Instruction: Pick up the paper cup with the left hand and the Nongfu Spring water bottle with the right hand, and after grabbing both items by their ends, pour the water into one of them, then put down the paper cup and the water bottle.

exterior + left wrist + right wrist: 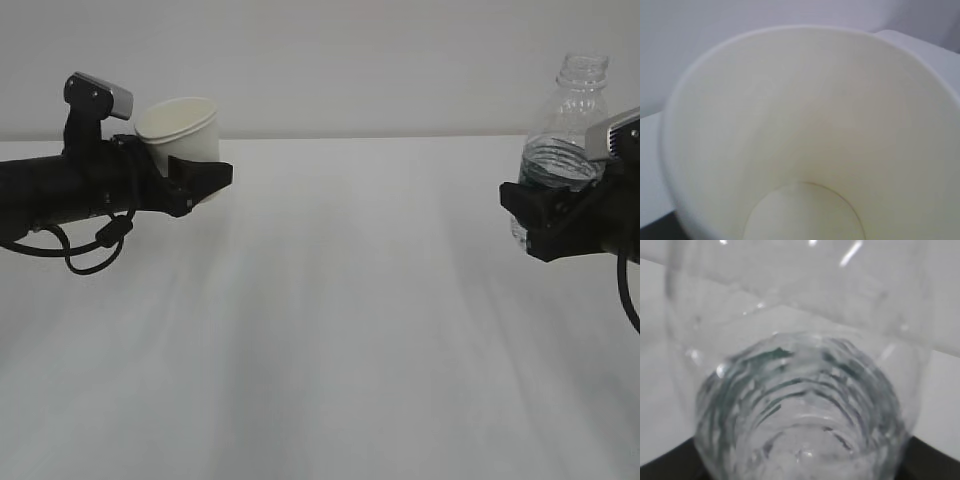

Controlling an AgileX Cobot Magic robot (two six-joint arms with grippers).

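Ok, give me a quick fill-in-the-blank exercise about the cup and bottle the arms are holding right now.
1. The left gripper holds a white paper ____.
2. The inside of the cup is ____ of water.
3. The right gripper holds a clear plastic ____.
4. The bottle has no ____ on its neck.

Missing words: cup; empty; bottle; cap.

The left hand [195, 178] holds the paper cup [181, 130] by its lower end, clear of the white table [340, 330], mouth tilted slightly away. Well apart on the far side, the right hand [548, 215] clamps the Nongfu Spring water bottle [562, 140] low down (uncapped, upright), the water [553, 165] showing just above the jaws.
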